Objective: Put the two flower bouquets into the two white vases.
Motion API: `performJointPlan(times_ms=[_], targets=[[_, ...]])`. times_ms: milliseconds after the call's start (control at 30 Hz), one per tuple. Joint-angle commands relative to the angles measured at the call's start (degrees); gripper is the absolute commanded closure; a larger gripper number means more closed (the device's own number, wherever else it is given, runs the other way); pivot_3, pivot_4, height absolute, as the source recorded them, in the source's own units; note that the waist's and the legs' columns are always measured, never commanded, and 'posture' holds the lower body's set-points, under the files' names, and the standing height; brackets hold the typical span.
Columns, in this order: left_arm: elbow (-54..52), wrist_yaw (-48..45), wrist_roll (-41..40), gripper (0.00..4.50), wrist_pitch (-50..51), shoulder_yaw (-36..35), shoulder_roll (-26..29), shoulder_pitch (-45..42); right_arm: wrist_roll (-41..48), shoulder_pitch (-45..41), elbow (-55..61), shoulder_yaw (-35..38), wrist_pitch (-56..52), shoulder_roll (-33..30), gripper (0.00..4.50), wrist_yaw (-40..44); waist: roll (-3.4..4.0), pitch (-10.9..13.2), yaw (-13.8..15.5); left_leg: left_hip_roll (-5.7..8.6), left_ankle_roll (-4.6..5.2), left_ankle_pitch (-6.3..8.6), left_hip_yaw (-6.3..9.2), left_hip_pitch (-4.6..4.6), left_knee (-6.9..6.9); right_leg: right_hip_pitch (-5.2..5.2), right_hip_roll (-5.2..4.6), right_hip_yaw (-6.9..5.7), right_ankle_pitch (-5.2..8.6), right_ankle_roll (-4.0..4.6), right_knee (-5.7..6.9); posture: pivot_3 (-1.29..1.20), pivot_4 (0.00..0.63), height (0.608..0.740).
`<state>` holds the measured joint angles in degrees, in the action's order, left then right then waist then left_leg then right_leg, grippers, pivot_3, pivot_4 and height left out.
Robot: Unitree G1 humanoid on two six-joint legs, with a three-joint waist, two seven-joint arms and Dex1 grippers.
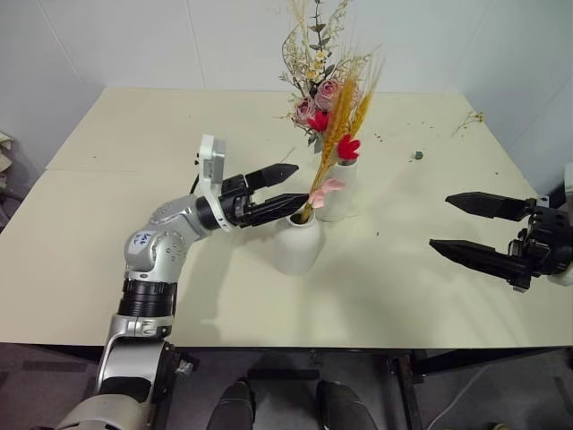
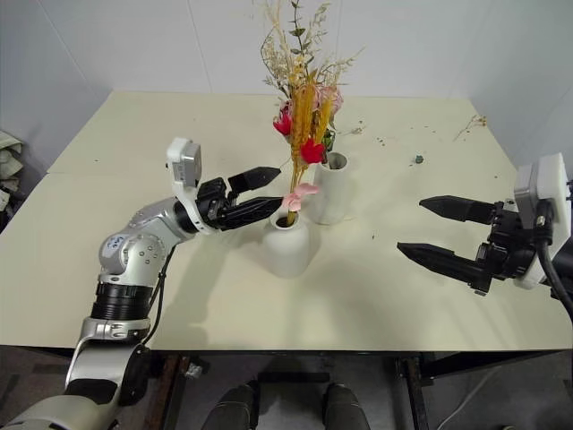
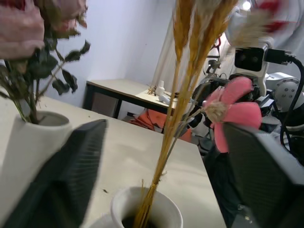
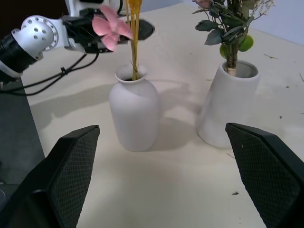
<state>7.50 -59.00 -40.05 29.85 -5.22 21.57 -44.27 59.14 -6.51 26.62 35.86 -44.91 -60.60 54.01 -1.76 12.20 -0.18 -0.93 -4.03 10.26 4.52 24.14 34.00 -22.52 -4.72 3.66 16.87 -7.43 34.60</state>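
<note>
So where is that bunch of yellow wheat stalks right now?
The wheat bunch stands in the rounded white vase near the table's middle, just in front of the tall vase holding the roses, by the left gripper's open fingers.

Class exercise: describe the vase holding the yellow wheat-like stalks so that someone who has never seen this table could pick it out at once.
On the cream table, two matte white vases stand near the middle. The one meant is the short rounded bottle-shaped vase, nearer the front edge, beside the open left gripper. Unlike the tall straight cylinder vase with pink roses behind it, it has a narrow neck.
</note>
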Motion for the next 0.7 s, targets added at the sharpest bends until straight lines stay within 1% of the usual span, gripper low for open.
performJointPlan(times_ms=[33, 167, 267, 400, 500, 567, 700], targets=[[0.9, -1.8, 1.8, 0.03, -5.2, -4.3, 5.1, -3.2, -0.2, -0.9, 0.1, 1.5, 0.8, -1.0, 0.00, 0.6, 0.01, 0.0, -0.1, -0.01, 0.00, 0.00, 0.00, -0.01, -0.01, 0.00, 0.00, 0.00, 0.00, 0.00, 0.00, 0.00, 0.150, 0.740], [8.5, -6.3, 6.3, 0.03, -11.5, -6.0, 13.4, -4.3, -0.7, -0.7, -1.3, 1.6, 0.3, -1.2, 0.00, 1.0, 0.02, 0.0, -0.2, -0.01, 0.00, 0.01, -0.04, -0.04, -0.07, -0.01, 0.00, 0.00, 0.01, 0.03, -0.03, 0.00, 0.150, 0.740], [14.6, -13.4, 9.4, 0.03, -16.2, -4.8, 18.8, -4.1, -2.0, -1.1, -3.7, 1.2, 0.9, -1.3, 0.00, 2.0, 0.03, 0.0, -0.1, -0.01, 0.00, 0.02, -0.06, -0.01, -0.08, -0.02, -0.01, 0.00, 0.01, 0.04, -0.10, 0.00, 0.150, 0.740], [23.8, -19.7, 15.0, 0.03, -22.0, -3.1, 25.3, -4.8, -2.4, -2.6, -5.3, 0.8, 0.3, -2.0, 0.00, 2.7, 0.03, 0.0, -0.1, -0.02, -0.01, 0.06, -0.10, 0.01, -0.16, -0.03, -0.04, 0.00, 0.00, 0.06, -0.22, 0.00, 0.150, 0.740], [29.0, -22.8, 19.1, 0.03, -25.3, -1.1, 28.3, -5.3, -3.1, -2.3, -6.1, 1.0, 0.3, -2.3, 0.00, 3.8, 0.03, 0.0, 0.0, -0.05, 0.00, 0.06, -0.11, 0.01, -0.30, -0.06, -0.04, 0.00, 0.02, 0.09, -0.27, 0.00, 0.150, 0.740], [32.1, -22.5, 20.8, 0.03, -26.9, -1.0, 29.3, -6.2, -3.7, -2.3, -6.8, 1.4, 0.5, -2.5, 0.00, 4.2, 0.03, 0.0, 0.0, -0.05, 0.00, 0.08, -0.11, 0.02, -0.36, -0.07, -0.04, -0.01, 0.02, 0.10, -0.30, 0.00, 0.150, 0.740], [34.9, -22.6, 21.5, 0.03, -29.3, -1.7, 28.5, -8.3, -4.0, -3.3, -6.9, 0.8, 0.8, -1.8, 0.00, 3.7, 0.03, 0.0, 0.0, -0.06, 0.01, 0.08, -0.12, 0.03, -0.38, -0.10, -0.04, -0.01, 0.02, 0.08, -0.29, 0.00, 0.150, 0.740]])
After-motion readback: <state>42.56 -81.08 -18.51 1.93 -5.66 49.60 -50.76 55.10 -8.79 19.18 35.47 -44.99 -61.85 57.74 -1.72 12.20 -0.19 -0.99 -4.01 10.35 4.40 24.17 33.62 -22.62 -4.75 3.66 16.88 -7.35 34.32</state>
